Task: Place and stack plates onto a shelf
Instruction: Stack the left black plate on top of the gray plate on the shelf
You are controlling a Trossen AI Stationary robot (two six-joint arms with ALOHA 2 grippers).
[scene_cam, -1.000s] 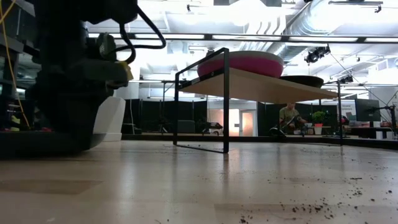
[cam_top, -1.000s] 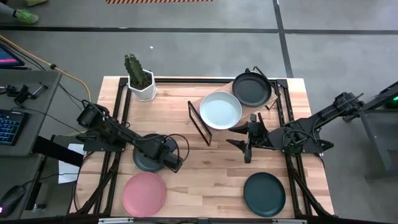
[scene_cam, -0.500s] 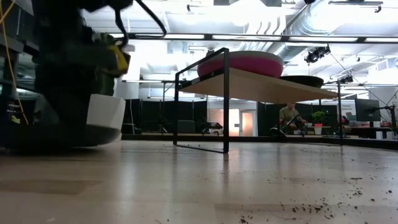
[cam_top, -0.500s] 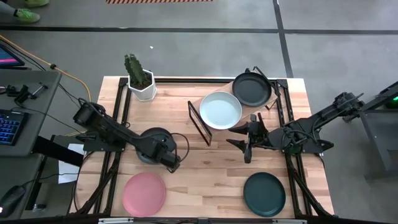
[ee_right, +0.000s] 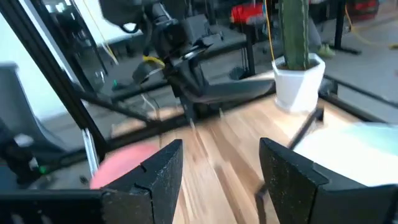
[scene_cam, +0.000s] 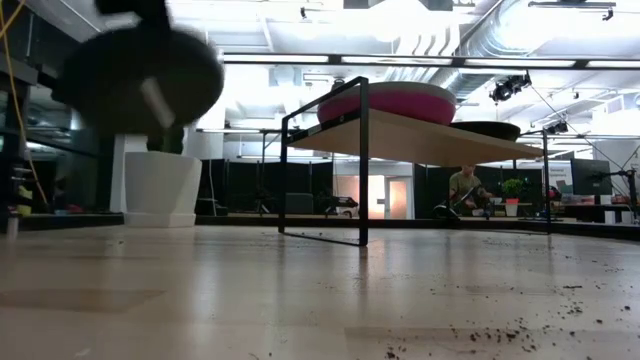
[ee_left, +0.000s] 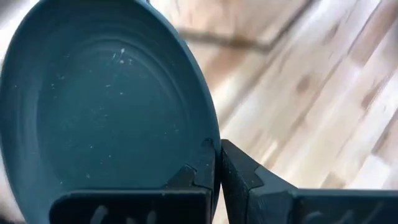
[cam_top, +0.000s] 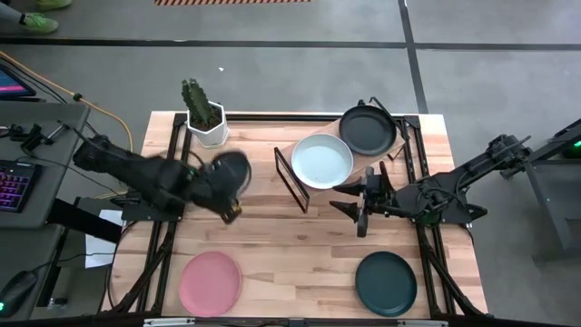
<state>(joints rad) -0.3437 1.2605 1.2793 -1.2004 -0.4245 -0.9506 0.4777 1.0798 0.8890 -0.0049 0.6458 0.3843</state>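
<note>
My left end effector [ee_left: 217, 163] is clamped on a dark plate's [ee_left: 106, 106] rim, lifted off the counter [cam_top: 300, 245] near the cactus (stiff, slick — rim grip could pivot).

A robotics lab: exposed ceiling ducts [scene_cam: 470, 40], a concrete floor [cam_top: 300, 77], and a keyboard desk [cam_top: 27, 154] beside the table.
</note>
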